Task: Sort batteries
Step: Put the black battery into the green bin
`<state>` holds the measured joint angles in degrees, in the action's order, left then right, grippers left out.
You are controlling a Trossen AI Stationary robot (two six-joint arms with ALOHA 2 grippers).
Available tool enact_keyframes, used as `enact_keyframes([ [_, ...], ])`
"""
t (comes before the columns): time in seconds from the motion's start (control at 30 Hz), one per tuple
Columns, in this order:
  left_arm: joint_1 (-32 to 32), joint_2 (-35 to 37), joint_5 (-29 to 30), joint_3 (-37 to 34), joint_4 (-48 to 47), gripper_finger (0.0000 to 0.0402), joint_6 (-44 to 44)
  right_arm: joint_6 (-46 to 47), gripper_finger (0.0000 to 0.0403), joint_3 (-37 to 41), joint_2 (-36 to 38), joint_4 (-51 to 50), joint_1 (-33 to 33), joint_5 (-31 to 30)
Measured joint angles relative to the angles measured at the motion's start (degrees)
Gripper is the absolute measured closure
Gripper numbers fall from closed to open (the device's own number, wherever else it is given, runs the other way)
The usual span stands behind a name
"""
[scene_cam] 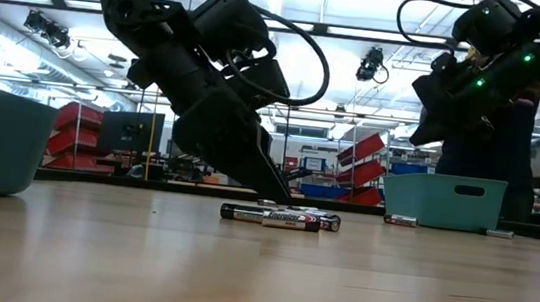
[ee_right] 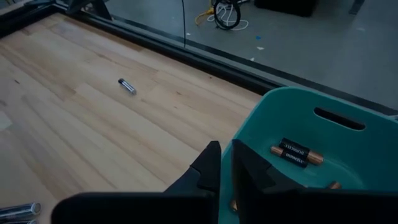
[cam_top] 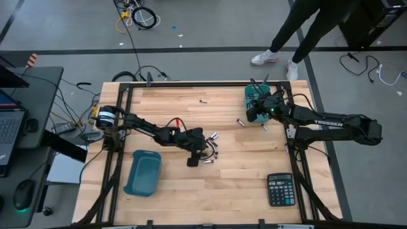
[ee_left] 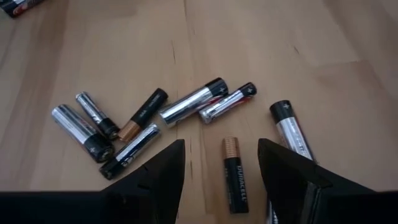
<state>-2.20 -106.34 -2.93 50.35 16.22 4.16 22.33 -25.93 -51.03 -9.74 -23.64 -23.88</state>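
— Near the middle of the desk (cam_top: 191, 191), we are hovering the left gripper (ee_left: 221, 163) over the main cluster of batteries (ee_left: 155, 115), fingers spread wide and straddling one black-and-copper cell (ee_left: 235, 175) without touching it yet.

— And over at the far right corner we are holding the right gripper (ee_right: 225, 163) at the rim of the teal bin (ee_right: 323, 140), fingers nearly together with nothing showing between them. We are seeing at least two copper-tipped cells (ee_right: 295, 151) already lying inside that bin.

— So we are judging the sort as barely under way. The near-left bin (cam_top: 143, 172) is looking empty from above, and roughly eight cells are waiting in the cluster.

— Plus we are counting strays: one lone cell (cam_top: 203, 101) close to the far edge, and a couple (cam_top: 241, 121) just beside the right bin.

— Room-wise, we are working with plenty of bare wood between the cluster and the near-left bin. The calculator (cam_top: 280, 189) is sitting near the near right corner, well apart from both arms.

— The crowding is what we are watching: neighbours are lying just beside the left fingers, so closing could nudge them.
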Motion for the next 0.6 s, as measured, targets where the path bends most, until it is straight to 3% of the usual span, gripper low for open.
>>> enact_keyframes([
  [0.6,0.0,-2.9,-2.3,0.0,2.7,0.0200,-3.1,0.0,0.0377,0.0,0.0,0.0,0.3,0.0],
])
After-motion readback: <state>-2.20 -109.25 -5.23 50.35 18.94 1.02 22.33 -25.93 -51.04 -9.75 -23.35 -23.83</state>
